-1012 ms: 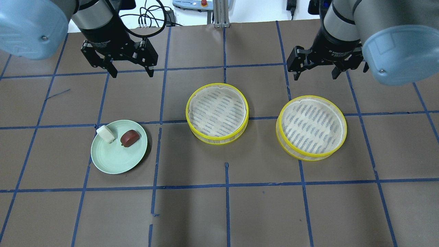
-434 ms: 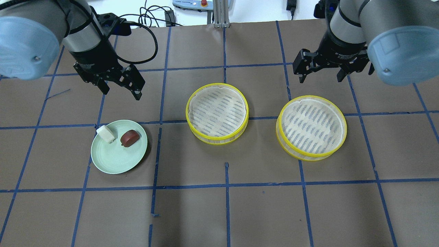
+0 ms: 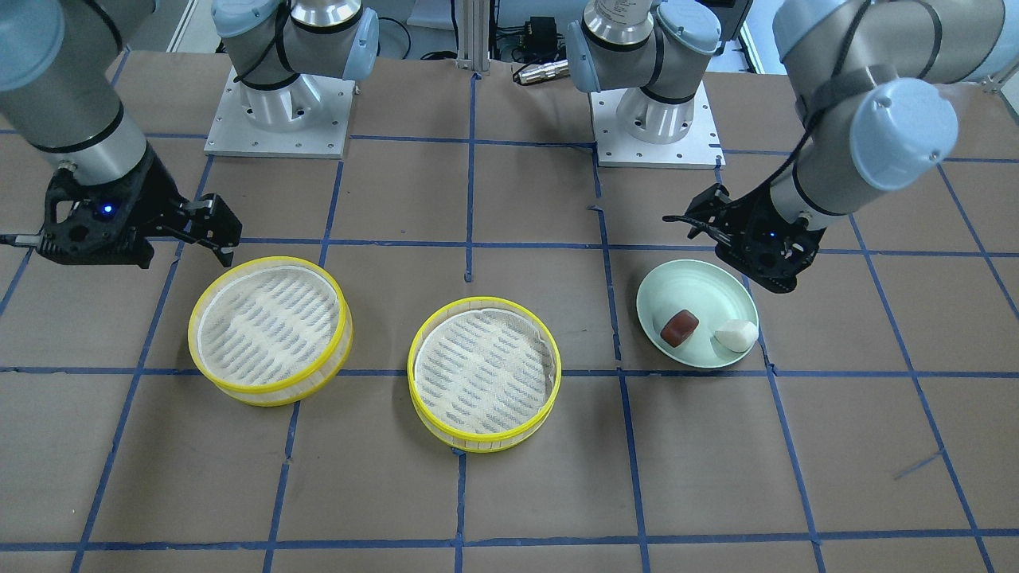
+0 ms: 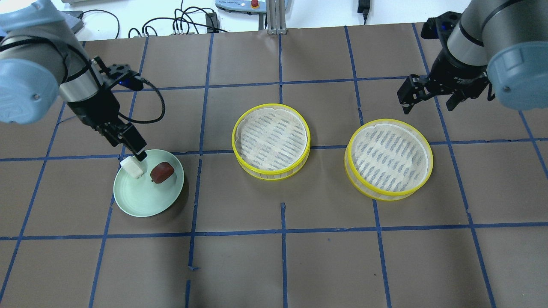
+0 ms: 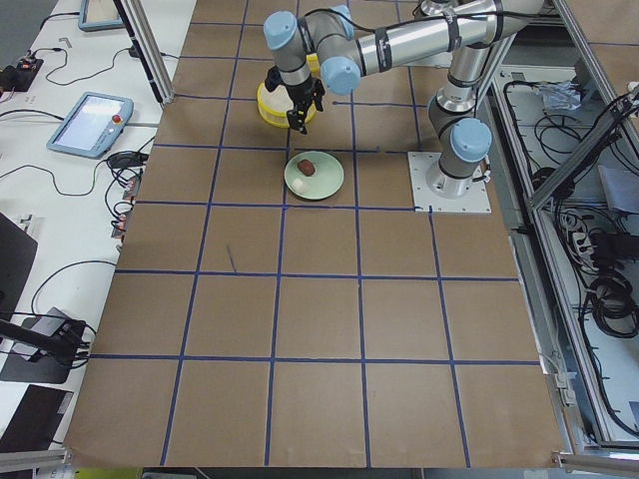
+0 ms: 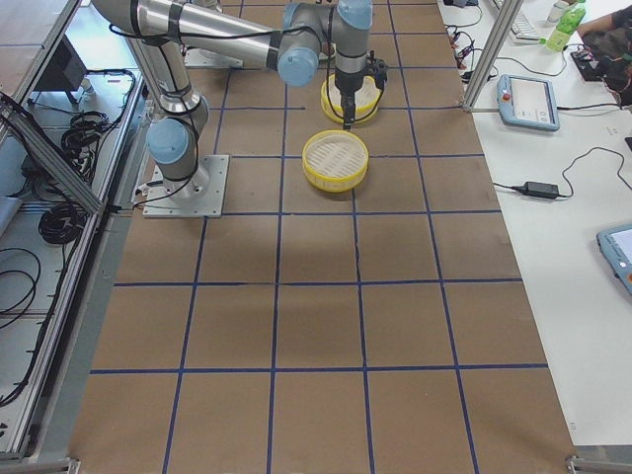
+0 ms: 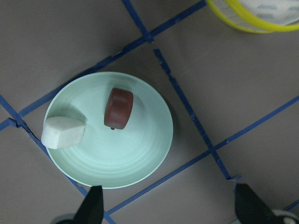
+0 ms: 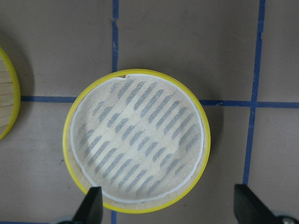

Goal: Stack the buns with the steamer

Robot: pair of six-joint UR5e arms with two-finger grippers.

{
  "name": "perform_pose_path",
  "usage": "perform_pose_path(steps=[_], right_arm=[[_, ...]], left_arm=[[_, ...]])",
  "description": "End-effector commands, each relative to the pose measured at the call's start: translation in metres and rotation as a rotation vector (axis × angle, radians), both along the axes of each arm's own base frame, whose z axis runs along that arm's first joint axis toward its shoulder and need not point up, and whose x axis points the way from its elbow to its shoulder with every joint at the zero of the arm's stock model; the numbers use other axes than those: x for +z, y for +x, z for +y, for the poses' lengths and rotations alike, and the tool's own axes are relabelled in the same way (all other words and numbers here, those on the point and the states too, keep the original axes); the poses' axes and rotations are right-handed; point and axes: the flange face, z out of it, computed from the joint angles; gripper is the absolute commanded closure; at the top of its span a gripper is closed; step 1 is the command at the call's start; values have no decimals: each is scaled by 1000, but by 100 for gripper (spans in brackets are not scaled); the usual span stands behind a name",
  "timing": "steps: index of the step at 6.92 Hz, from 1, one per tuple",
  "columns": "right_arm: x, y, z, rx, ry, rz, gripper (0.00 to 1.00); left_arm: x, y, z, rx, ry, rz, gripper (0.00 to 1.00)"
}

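A white bun (image 4: pixel 132 167) and a reddish-brown bun (image 4: pixel 162 172) lie side by side on a pale green plate (image 4: pixel 145 201). They also show in the left wrist view: the white bun (image 7: pixel 63 132) and the reddish-brown bun (image 7: pixel 118 108). My left gripper (image 4: pixel 136 149) hangs open and empty above the plate's far edge, by the white bun. Two empty yellow-rimmed steamer trays stand apart on the table, one in the middle (image 4: pixel 271 141) and one on the right (image 4: pixel 388 158). My right gripper (image 4: pixel 428 107) is open and empty, above and behind the right tray (image 8: pixel 137 140).
Brown paper with a blue tape grid covers the table (image 4: pixel 282 256). Cables (image 4: pixel 184 21) and a control box lie beyond the far edge. The two arm bases (image 3: pixel 279 103) stand at the robot's side of the table.
My left arm has come forward and down from the far left to over the plate, its gripper turned. My right gripper has shifted right. Both stay open.
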Motion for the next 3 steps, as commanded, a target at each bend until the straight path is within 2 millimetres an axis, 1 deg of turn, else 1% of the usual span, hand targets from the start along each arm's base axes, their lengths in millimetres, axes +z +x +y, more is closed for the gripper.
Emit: perform_pose_path(steps=[1, 2, 3], right_arm=[[-80, -42, -19, 5, 54, -34, 0], [-109, -44, -21, 3, 57, -37, 0], [-150, -48, -25, 13, 14, -16, 0]], left_arm=[[-62, 105, 12, -203, -35, 39, 2], [-82, 110, -3, -318, -108, 91, 2], [-101, 104, -13, -369, -153, 187, 2]])
